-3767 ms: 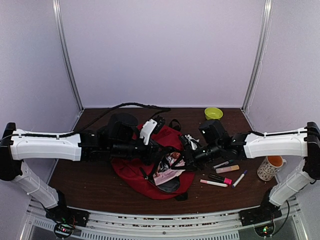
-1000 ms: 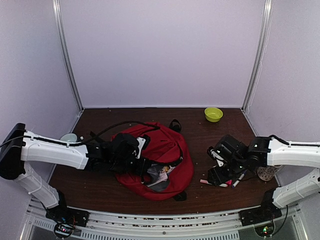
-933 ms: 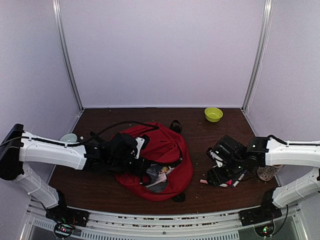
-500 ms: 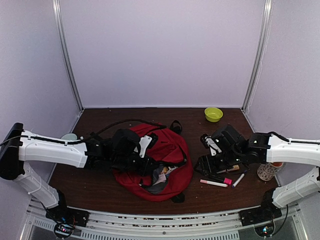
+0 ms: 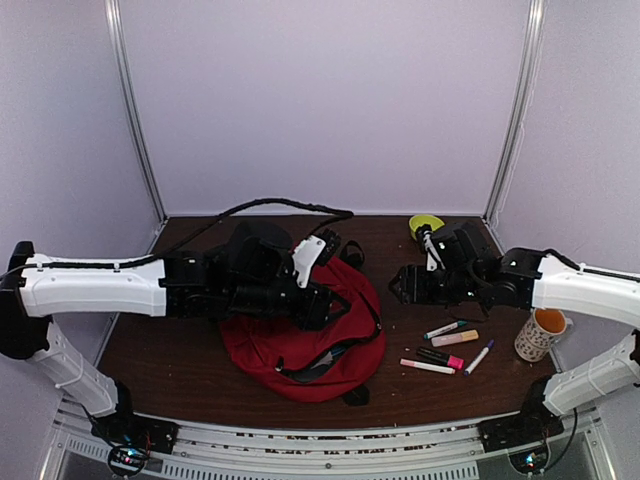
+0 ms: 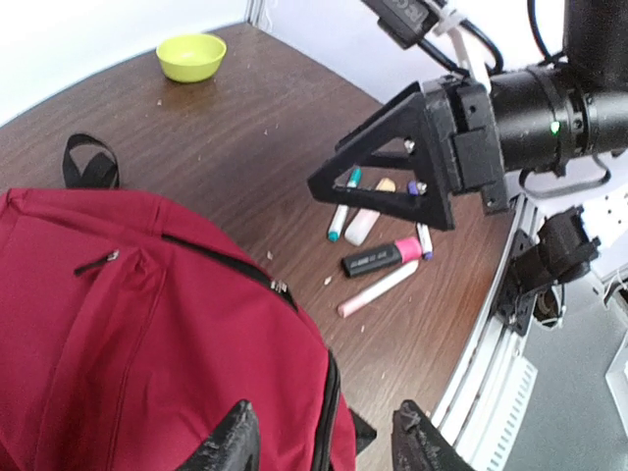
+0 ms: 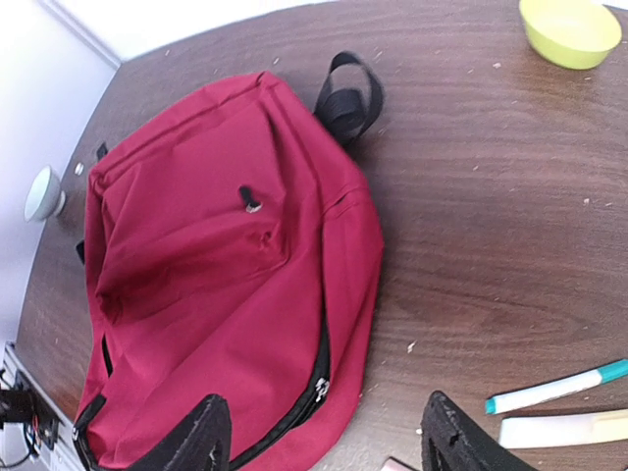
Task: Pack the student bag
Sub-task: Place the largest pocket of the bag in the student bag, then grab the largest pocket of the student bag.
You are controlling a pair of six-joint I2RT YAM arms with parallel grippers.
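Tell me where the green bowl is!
In the top view, the green bowl sits at the back right of the table, by the corner post, behind the right arm and well right of the student bag.

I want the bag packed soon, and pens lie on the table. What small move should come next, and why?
Probably lower the right end effector toward the pens: it is open and empty close by them, and they lie loose beside the backpack. The left end effector is open too.
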